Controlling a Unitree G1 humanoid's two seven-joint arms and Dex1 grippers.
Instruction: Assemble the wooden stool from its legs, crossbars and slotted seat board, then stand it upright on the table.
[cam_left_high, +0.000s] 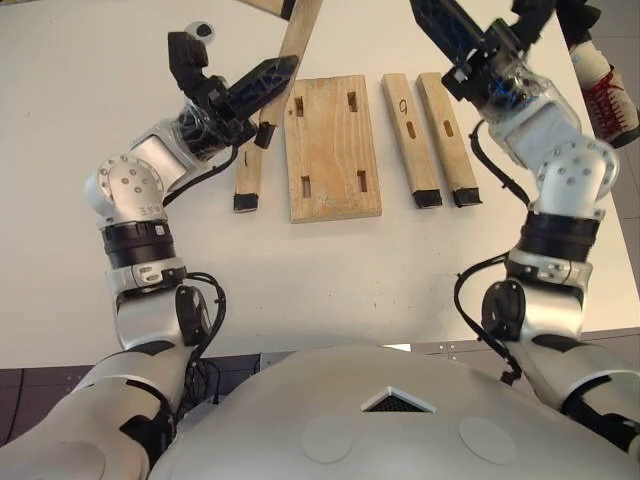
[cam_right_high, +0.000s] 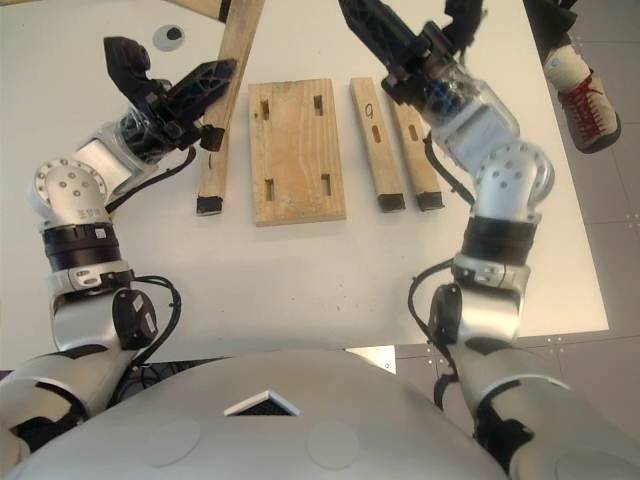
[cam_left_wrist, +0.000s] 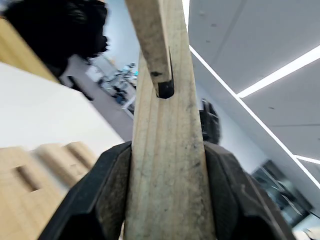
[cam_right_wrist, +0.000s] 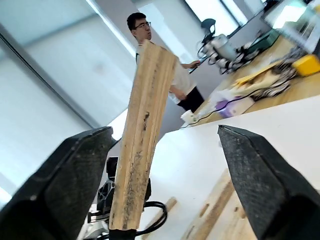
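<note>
The left tool (cam_left_wrist: 167, 157) clamps a tilted wooden leg (cam_left_high: 297, 45). Just beneath this tool, another leg (cam_left_high: 248, 178) lies on the desk (cam_left_high: 330, 290). The slotted seat board (cam_left_high: 332, 150) lies flat between the tools. The right tool (cam_right_wrist: 165, 132) hangs raised, fingers spread wide, above two slotted legs (cam_left_high: 409, 140).

The seat board (cam_left_high: 332, 148) is pale bare wood, matt, grain showing; the legs (cam_left_high: 408, 140) match, ends capped dull black. The table (cam_left_high: 300, 280) is smooth matt white. The left gripper (cam_left_wrist: 167, 165) is matt black plastic; its raised leg (cam_left_wrist: 165, 125) looks rough, smudged.
</note>
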